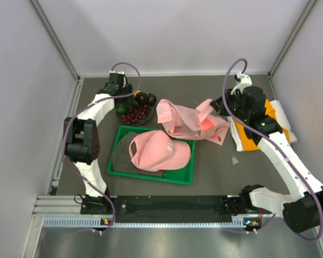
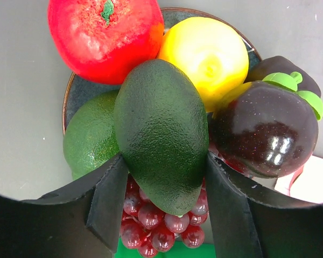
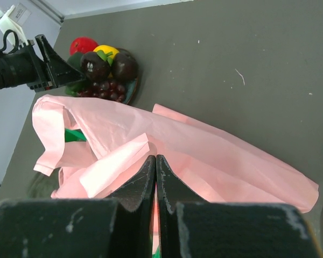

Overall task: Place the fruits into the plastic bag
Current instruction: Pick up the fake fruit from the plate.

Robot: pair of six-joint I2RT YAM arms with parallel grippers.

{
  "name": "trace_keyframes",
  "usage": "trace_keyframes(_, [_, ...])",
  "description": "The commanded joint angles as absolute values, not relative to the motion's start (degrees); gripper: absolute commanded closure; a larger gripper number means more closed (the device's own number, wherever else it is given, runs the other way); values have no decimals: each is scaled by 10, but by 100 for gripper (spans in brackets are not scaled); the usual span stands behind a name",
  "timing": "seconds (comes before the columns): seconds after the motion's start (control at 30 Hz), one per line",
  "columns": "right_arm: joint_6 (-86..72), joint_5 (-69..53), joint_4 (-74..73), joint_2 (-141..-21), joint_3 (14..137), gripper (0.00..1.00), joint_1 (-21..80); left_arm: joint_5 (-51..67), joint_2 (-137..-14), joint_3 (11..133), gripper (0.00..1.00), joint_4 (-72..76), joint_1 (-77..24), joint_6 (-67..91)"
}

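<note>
The fruits (image 1: 137, 110) are piled on a dark plate (image 2: 78, 94) at the back left. The pile holds a red round fruit (image 2: 105, 35), a yellow citrus (image 2: 207, 54), two dark brown round fruits (image 2: 264, 129), dark red grapes (image 2: 161, 226) and an avocado and another green fruit. My left gripper (image 2: 164, 161) reaches into the pile, and its fingers press both sides of the avocado (image 2: 161, 118), which still rests on the other fruits. The pink plastic bag (image 1: 191, 121) lies crumpled mid-table. My right gripper (image 3: 156, 158) is shut on a fold of the bag (image 3: 204, 156) at its right end.
A green tray (image 1: 177, 177) in front of the bag holds a pink cap (image 1: 159, 150) on a dark cloth. An orange folded cloth (image 1: 255, 134) on white material lies at the right, under the right arm. Walls close in the table on three sides.
</note>
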State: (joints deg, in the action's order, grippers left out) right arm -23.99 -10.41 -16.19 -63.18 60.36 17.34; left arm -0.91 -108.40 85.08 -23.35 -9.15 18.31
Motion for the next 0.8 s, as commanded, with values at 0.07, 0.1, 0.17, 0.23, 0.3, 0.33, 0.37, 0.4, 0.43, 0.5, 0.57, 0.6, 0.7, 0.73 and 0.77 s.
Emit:
trace_keyframes(0.07, [-229, -106, -144, -630, 603, 100, 170, -4, -1055, 854, 54, -211, -97, 192])
trace_keyframes(0.1, [-229, -105, -143, -629, 603, 100, 171, -4, -1050, 853, 55, -210, -98, 191])
trace_keyframes(0.17, [-230, -104, -146, -628, 602, 100, 170, -3, -1035, 851, 55, -204, -99, 192])
trace_keyframes(0.23, [-229, -104, -147, -628, 603, 100, 169, -3, -1020, 846, 57, -200, -100, 193])
trace_keyframes(0.3, [-230, -105, -148, -627, 603, 100, 171, -4, -1010, 844, 59, -200, -101, 197])
trace_keyframes(0.33, [-229, -104, -148, -627, 604, 100, 170, -6, -1000, 843, 59, -200, -102, 197])
trace_keyframes(0.37, [-229, -104, -149, -628, 604, 100, 170, -9, -996, 842, 59, -204, -102, 198])
trace_keyframes(0.4, [-229, -105, -149, -626, 604, 100, 171, -16, -993, 841, 59, -208, -102, 198])
trace_keyframes(0.43, [-230, -105, -149, -625, 605, 100, 170, -18, -987, 842, 59, -215, -102, 197])
trace_keyframes(0.5, [-231, -105, -150, -623, 605, 100, 170, -27, -979, 840, 60, -234, -102, 193])
trace_keyframes(0.57, [-229, -104, -150, -621, 605, 100, 170, -32, -960, 832, 60, -241, -102, 192])
trace_keyframes(0.6, [-230, -103, -150, -621, 605, 100, 170, -35, -950, 817, 60, -240, -102, 191])
trace_keyframes(0.7, [-230, -103, -152, -621, 606, 100, 170, -26, -899, 782, 63, -235, -103, 189])
trace_keyframes(0.73, [-231, -103, -154, -620, 606, 100, 170, -9, -864, 772, 65, -229, -106, 188])
trace_keyframes(0.77, [-230, -103, -154, -619, 606, 100, 170, -3, -846, 753, 66, -223, -109, 185])
